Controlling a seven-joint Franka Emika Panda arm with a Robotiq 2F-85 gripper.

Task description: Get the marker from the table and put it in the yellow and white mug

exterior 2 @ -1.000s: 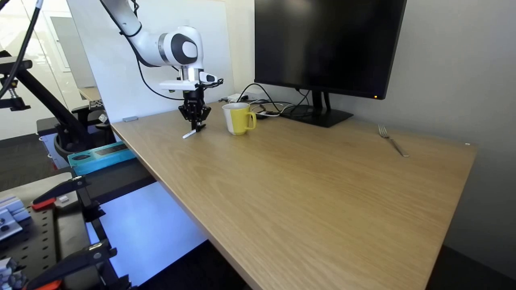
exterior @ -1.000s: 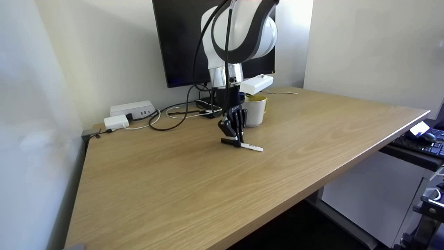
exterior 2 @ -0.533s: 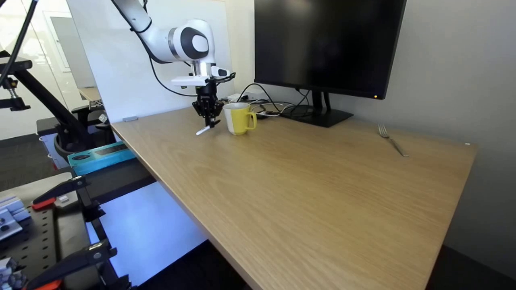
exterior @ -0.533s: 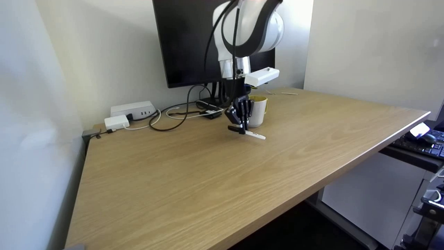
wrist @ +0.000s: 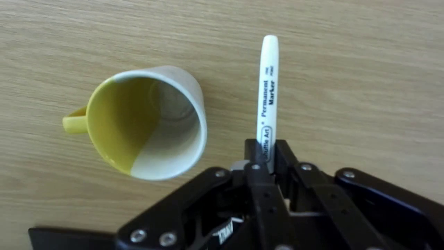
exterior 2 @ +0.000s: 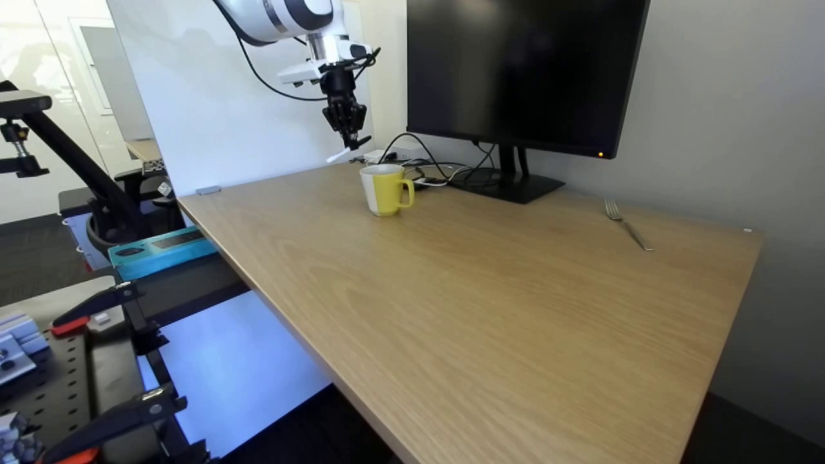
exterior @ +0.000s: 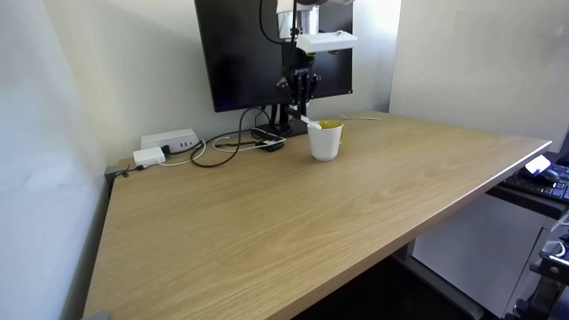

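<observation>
Both exterior views: the marker (exterior 2: 338, 155), clamped in the jaws, has risen; the mug (exterior 2: 386, 191) shifted slightly.

in the wrist view, bare table (wrist: 229, 41) was observed between the gripped marker (wrist: 267, 86) and the mug (wrist: 135, 119), whose mouth was found unobstructed from above. passage behind the mug was restricted by the monitor (exterior 2: 519, 80), its stand (exterior 2: 509, 187) and loose cables (exterior: 213, 166). in both exterior views, broad free surface was recorded across the foreground; a fork (exterior 2: 628, 225) was noted near the table's rear edge.
</observation>
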